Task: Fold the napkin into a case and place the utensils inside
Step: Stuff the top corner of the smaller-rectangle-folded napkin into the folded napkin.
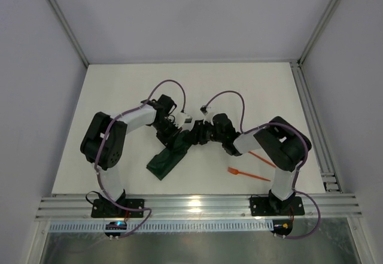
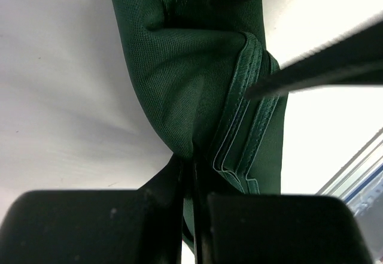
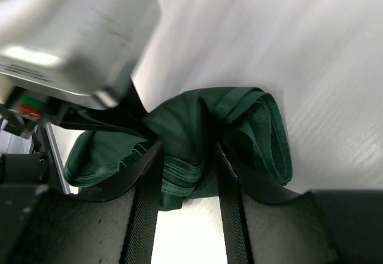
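Observation:
The dark green napkin point(image 1: 166, 161) lies folded into a narrow oblong at the table's middle, its far end lifted and bunched between both grippers. My left gripper point(image 1: 175, 139) is shut on a fold of the napkin point(image 2: 179, 90), the cloth pinched between its fingers point(image 2: 194, 174). My right gripper point(image 1: 192, 137) faces it from the right. Its jaws stand apart point(image 3: 187, 156) around stacked hems of the napkin point(image 3: 185, 126). Two orange utensils lie to the right: a fork point(image 1: 248, 174), and a second piece point(image 1: 261, 158) partly under the right arm.
An aluminium rail point(image 1: 191, 207) runs along the near edge and another point(image 1: 314, 126) along the right side. Grey walls enclose the white table point(image 1: 119, 96). The left arm's silver wrist point(image 3: 78, 30) hangs close above the right gripper.

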Tool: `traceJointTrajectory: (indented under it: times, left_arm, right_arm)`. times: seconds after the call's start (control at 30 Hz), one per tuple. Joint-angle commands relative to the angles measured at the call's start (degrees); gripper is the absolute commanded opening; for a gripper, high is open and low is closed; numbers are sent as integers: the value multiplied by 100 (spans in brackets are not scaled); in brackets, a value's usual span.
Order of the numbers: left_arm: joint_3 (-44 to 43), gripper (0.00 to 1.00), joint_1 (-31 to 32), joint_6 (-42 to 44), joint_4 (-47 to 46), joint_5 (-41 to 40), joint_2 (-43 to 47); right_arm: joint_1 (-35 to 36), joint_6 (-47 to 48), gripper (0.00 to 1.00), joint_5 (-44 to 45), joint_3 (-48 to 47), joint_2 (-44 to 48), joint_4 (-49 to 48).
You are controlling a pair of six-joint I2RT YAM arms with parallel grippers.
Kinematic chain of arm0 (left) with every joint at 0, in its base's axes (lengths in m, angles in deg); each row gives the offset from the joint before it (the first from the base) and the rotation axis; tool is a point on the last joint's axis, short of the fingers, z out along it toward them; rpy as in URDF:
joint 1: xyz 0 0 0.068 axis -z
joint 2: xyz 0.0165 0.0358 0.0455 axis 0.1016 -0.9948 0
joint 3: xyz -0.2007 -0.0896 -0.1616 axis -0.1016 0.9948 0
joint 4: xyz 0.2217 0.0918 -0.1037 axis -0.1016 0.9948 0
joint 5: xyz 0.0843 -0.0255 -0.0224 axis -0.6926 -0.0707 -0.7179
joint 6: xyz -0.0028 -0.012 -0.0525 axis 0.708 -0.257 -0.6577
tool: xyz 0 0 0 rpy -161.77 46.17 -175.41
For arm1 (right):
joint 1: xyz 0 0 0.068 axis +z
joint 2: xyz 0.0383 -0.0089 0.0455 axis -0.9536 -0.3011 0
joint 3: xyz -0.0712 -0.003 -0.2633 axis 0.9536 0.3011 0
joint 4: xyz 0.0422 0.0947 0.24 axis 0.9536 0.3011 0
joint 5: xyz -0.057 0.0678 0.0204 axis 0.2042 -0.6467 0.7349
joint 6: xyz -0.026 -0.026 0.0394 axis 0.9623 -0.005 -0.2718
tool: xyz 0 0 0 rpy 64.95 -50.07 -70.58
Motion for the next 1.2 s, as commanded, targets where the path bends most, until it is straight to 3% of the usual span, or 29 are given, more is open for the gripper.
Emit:
traceJointTrajectory:
  times: [0.0,0.2,0.3,0.43,0.8,1.17]
  left_arm:
    - [95,0,-26,18,-119,-581,177]
    - [104,0,-26,-96,-180,-792,423]
    - [86,0,-26,-131,-171,-801,520]
    - [86,0,-26,-167,-136,-783,669]
    - [148,0,-26,-211,-189,-871,951]
    - [112,0,106,-114,-171,-1187,951]
  right_arm:
    - [-7,345,45,-2,-311,577,461]
    - [-60,284,60,235,-180,1104,1050]
    - [-51,127,63,261,-92,1228,1209]
    - [-51,-435,80,375,259,1141,878]
    - [-60,-1473,82,349,506,42,-652]
    - [-60,-1290,81,454,514,58,-566]
